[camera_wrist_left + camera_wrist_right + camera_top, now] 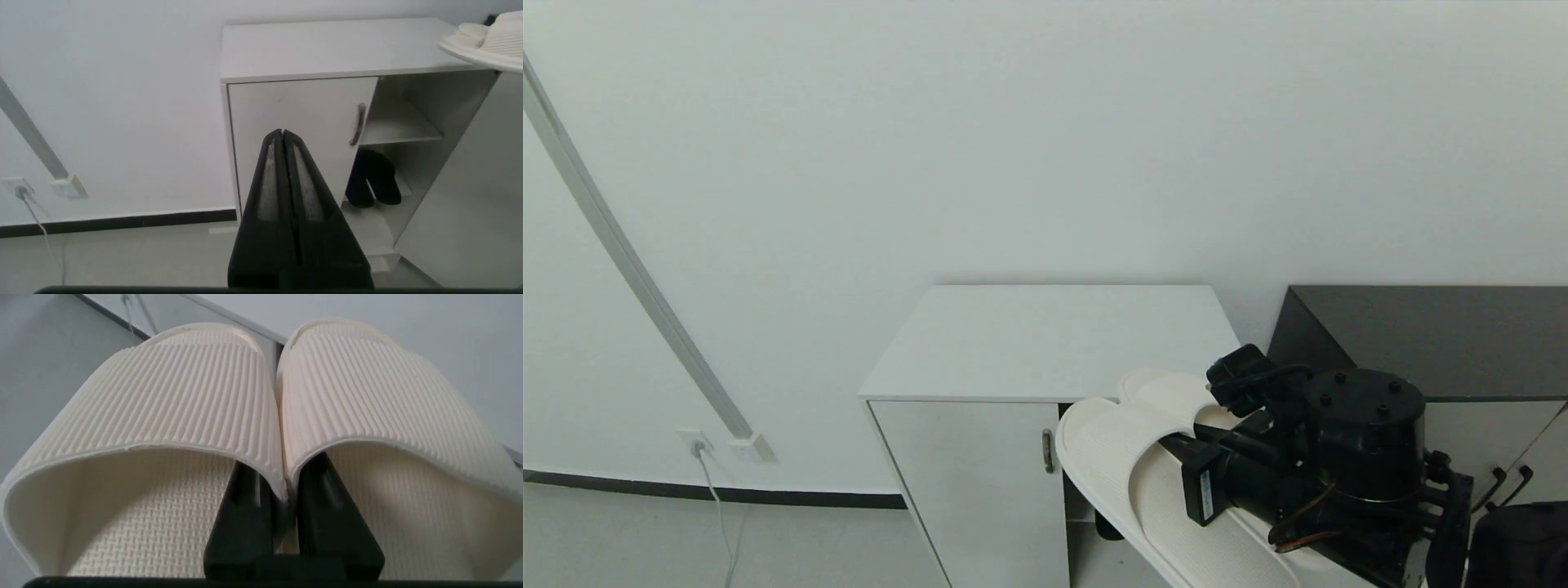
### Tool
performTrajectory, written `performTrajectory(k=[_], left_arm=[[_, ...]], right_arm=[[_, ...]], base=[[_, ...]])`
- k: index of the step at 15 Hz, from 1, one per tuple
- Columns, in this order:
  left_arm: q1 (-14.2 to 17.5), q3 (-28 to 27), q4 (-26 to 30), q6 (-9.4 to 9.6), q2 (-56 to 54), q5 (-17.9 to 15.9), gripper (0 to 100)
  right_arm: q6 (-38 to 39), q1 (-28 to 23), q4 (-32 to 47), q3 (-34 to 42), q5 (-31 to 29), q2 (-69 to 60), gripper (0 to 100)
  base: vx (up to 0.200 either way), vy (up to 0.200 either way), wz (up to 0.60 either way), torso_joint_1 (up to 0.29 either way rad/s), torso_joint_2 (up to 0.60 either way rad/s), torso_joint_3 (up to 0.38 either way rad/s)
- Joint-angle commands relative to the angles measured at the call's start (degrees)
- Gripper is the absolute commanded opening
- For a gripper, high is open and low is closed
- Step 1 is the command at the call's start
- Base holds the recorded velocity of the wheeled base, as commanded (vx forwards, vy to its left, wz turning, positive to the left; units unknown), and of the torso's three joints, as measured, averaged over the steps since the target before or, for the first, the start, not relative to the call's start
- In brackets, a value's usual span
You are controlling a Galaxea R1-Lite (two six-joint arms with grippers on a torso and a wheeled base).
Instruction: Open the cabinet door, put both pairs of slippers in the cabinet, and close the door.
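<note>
Cabinet [1045, 343]: white, set against the wall [1045, 147]. Its right-hand side stands open in front of me, so I judge the opening step done.
Open door [467, 196]: swung out wide on the cabinet's right side. Closing it is the last step and is not yet due.
Closed door [972, 482]: the left half, shut, with its handle [1047, 451] at the inner edge. I see no need to touch it.
Cream slippers [1119, 457]: one pair, side by side, toes toward the cabinet. They are carried in the air just in front of the open side, about level with the cabinet top, and are not yet inside. By my reckoning I have to lower them into the opening, let go, back out, then push the door shut.
Dark pair [373, 175]: footwear standing on the cabinet's lower shelf. I cannot tell whether these are slippers. If they are the task's other pair, half the loading is done.
Right claw [282, 483]: clamped on the two inner walls of the cream slippers, pinching them together, its fingers [245, 518] one inside each slipper.
Left claw [282, 143]: pressed fully together, holding nothing, hanging in front of the closed door and well apart from it.
</note>
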Motion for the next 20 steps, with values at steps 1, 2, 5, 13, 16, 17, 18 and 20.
performTrajectory(k=[1,2,5,13,16,17,18,20], left_arm=[[-0.1,0.0,0.0,-0.01,0.0,0.0,0],[-0.1,0.0,0.0,-0.01,0.0,0.0,0],[-0.1,0.0,0.0,-0.01,0.0,0.0,0],[-0.1,0.0,0.0,-0.01,0.0,0.2,0],[-0.1,0.0,0.0,-0.01,0.0,0.2,0],[-0.1,0.0,0.0,-0.01,0.0,0.2,0],[-0.1,0.0,0.0,-0.01,0.0,0.2,0],[-0.1,0.0,0.0,-0.01,0.0,0.2,0]], right_arm=[[-0.4,0.1,-0.3,0.5,0.0,0.1,0],[-0.8,0.1,-0.6,0.7,0.0,0.2,0],[-2.8,0.1,-0.7,1.8,-0.3,0.2,0],[-3.0,0.1,-1.4,2.0,0.1,0.3,0],[-3.1,0.1,-1.5,2.0,0.0,0.7,0],[-3.1,0.1,-1.5,2.0,0.0,0.6,0],[-3.1,0.1,-1.5,2.0,0.0,0.7,0],[-3.1,0.1,-1.5,2.1,0.1,0.7,0]], base=[[0.0,0.0,0.0,0.0,0.0,0.0],[0.0,0.0,0.0,0.0,0.0,0.0],[0.0,0.0,0.0,0.0,0.0,0.0],[-0.1,0.0,0.0,0.003,0.0,0.0],[-0.133,0.0,0.0,-0.005,0.0,0.003],[0.0,0.0,0.0,0.0,0.0,0.0],[0.0,0.0,0.0,0.0,0.0,0.0],[0.0,0.0,0.0,0.0,0.0,0.0]])
